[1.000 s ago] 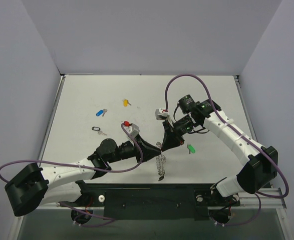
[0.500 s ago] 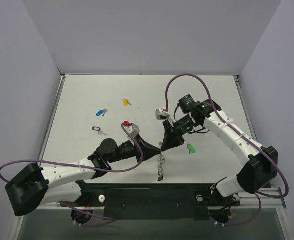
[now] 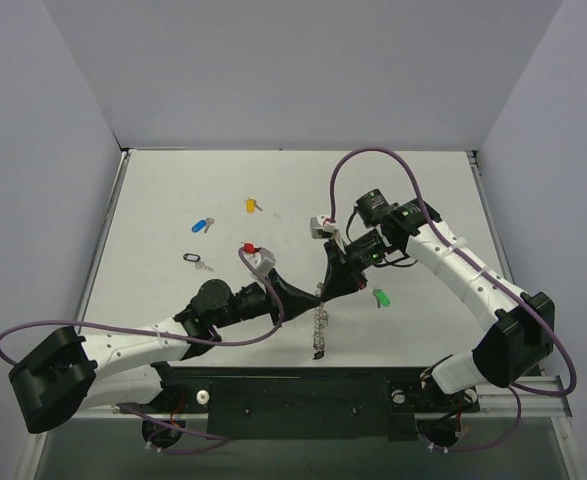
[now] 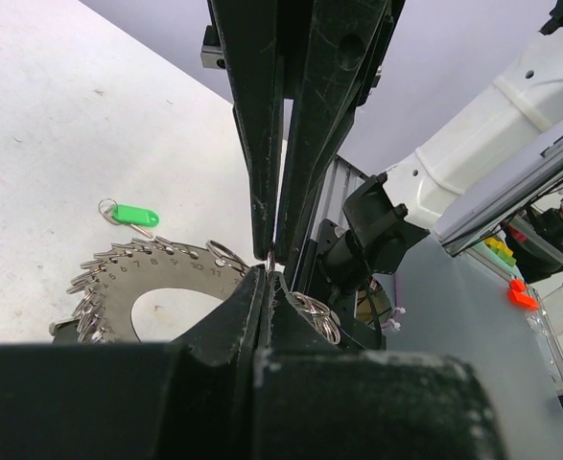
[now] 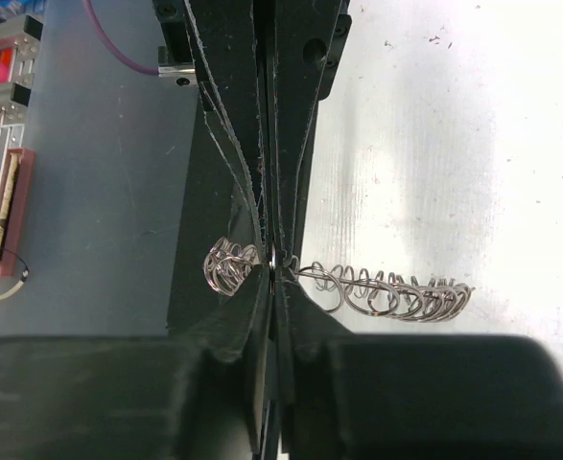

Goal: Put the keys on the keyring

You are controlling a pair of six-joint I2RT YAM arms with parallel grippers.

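The keyring (image 3: 319, 325) hangs edge-on between both arms above the table's near middle. In the left wrist view it is a flat grey numbered hoop (image 4: 137, 278) edged with wire loops. My right gripper (image 3: 326, 289) (image 5: 273, 268) is shut on its upper rim, loops (image 5: 396, 292) showing on either side. My left gripper (image 3: 313, 294) (image 4: 268, 276) is shut on the same rim, tip to tip with the right fingers (image 4: 329, 115). A green-headed key (image 3: 381, 298) (image 4: 132, 214) lies just right of the ring. A black-headed key (image 3: 195, 260) lies at the left.
Blue-headed (image 3: 202, 225) and yellow-headed (image 3: 251, 205) keys lie on the white table (image 3: 423, 190) left of and behind the grippers. Grey walls stand on three sides. A black rail (image 3: 303, 395) runs along the near edge.
My left gripper's jaws have closed onto the keyring's rim. Both arms and the ring have barely shifted; the keys lie as before.
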